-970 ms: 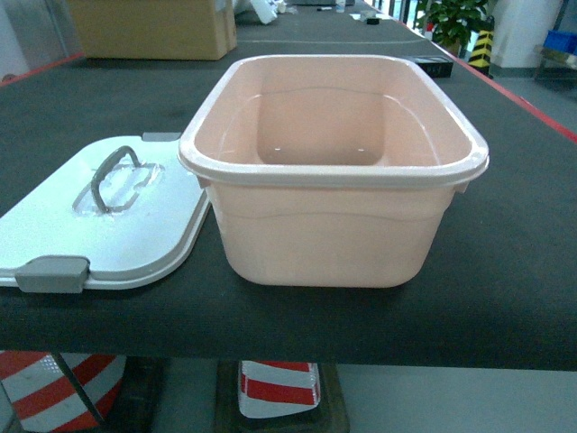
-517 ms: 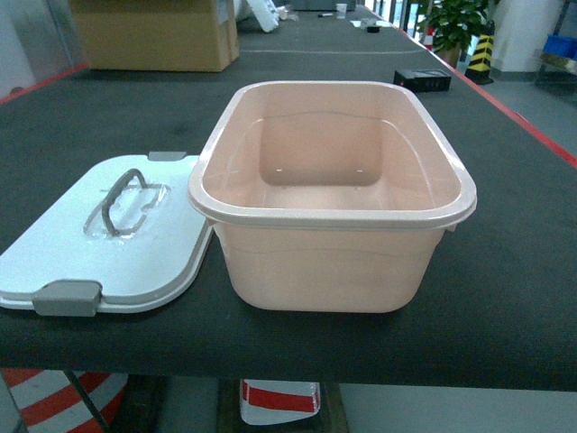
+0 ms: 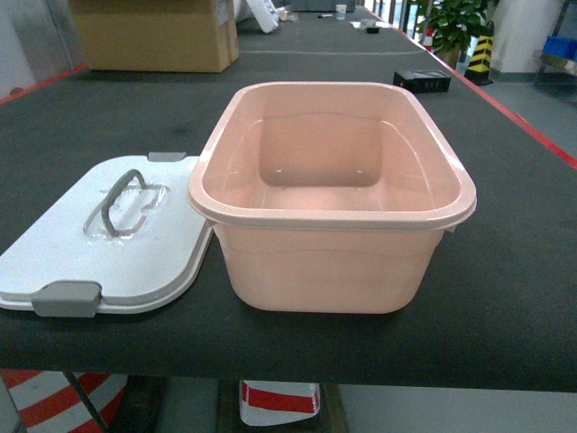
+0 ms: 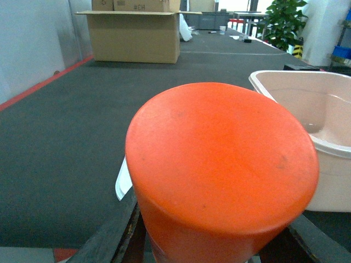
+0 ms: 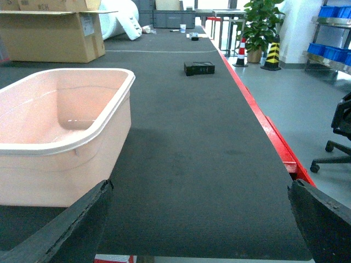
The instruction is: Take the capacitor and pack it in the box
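Observation:
The pale pink box (image 3: 325,216) stands open and empty in the middle of the dark table, with its white lid (image 3: 54,253) lying flat just to its left. Neither gripper shows in the head view. In the left wrist view an orange cylinder, the capacitor (image 4: 219,164), fills the frame between the dark fingers of my left gripper (image 4: 214,241), which is shut on it, with the box's rim (image 4: 285,98) to its right. My right gripper (image 5: 200,219) is open over bare table, with nothing between its fingers and the box (image 5: 66,164) to its left.
A brown cardboard carton (image 3: 153,36) stands at the table's far left and a small black case (image 3: 422,79) at the far right. A red strip (image 5: 274,137) marks the table's right edge. Beyond it are a potted plant (image 3: 455,23), blue bins (image 5: 334,13) and an office chair (image 5: 340,131).
The head view shifted a second ago: the box and lid now sit lower in the frame and more of the far table shows. Over the last half second nothing moved.

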